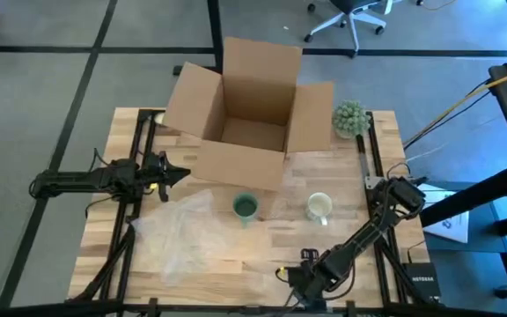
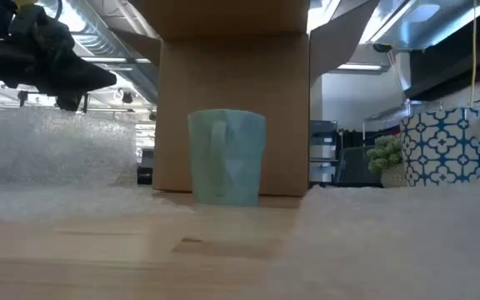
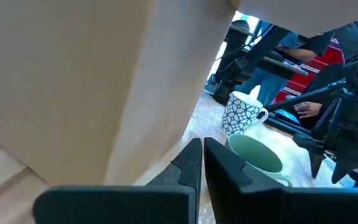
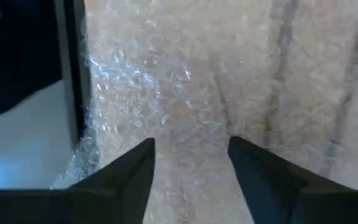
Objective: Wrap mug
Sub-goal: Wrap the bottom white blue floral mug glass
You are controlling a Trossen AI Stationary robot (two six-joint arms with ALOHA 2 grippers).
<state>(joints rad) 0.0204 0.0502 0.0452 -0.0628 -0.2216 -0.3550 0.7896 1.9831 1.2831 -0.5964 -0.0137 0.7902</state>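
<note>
A green mug [image 1: 246, 207] stands upright on the wooden table just in front of the open cardboard box [image 1: 249, 106]; it also shows in the low view [image 2: 227, 157] and the left wrist view [image 3: 255, 153]. A sheet of clear bubble wrap [image 1: 179, 233] lies on the table to the mug's left and near side. My left gripper [image 1: 179, 173] hangs shut above the table, left of the mug, fingers pointing toward it [image 3: 202, 163]. My right gripper [image 1: 293, 275] is open near the table's front edge, over bubble wrap [image 4: 166, 93], nothing between its fingers [image 4: 191, 162].
A white mug with a blue pattern [image 1: 319, 207] stands right of the green mug. A small green plant [image 1: 350, 117] sits at the far right beside the box. Black rails [image 1: 139, 158] run along both table sides. People show in the room beyond [image 3: 303, 56].
</note>
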